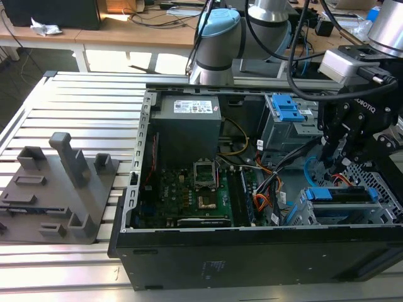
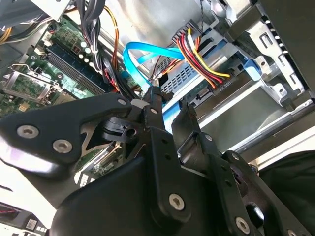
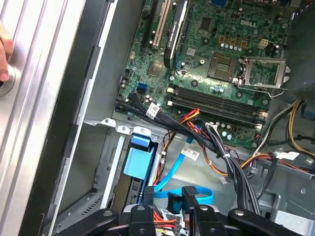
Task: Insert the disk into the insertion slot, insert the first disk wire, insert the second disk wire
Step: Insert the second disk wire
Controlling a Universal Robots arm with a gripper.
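Note:
The disk (image 1: 340, 194), edged by its blue caddy (image 3: 138, 158), sits inside the insertion slot (image 1: 368, 217), a grey perforated cage at the exterior view's right of the open computer case. A bundle of red, yellow and black wires (image 2: 199, 56) runs to a black plug (image 2: 222, 86) at the disk's end. The second disk wire (image 2: 140, 54), a light-blue flat cable, loops down to my gripper (image 3: 170, 197). My gripper (image 1: 332, 165) hangs just above the disk's end, its fingers (image 2: 155, 105) part open around the cable's dark connector (image 3: 173, 201).
The motherboard (image 3: 216, 59) lies beside the cage, with black cable bundles (image 3: 231, 162) crossing between them. A taller grey bay with blue tabs (image 1: 286, 110) stands behind the gripper. A grey fixture (image 1: 63, 189) rests on the slatted table. A person's hand (image 3: 3, 54) shows at the table edge.

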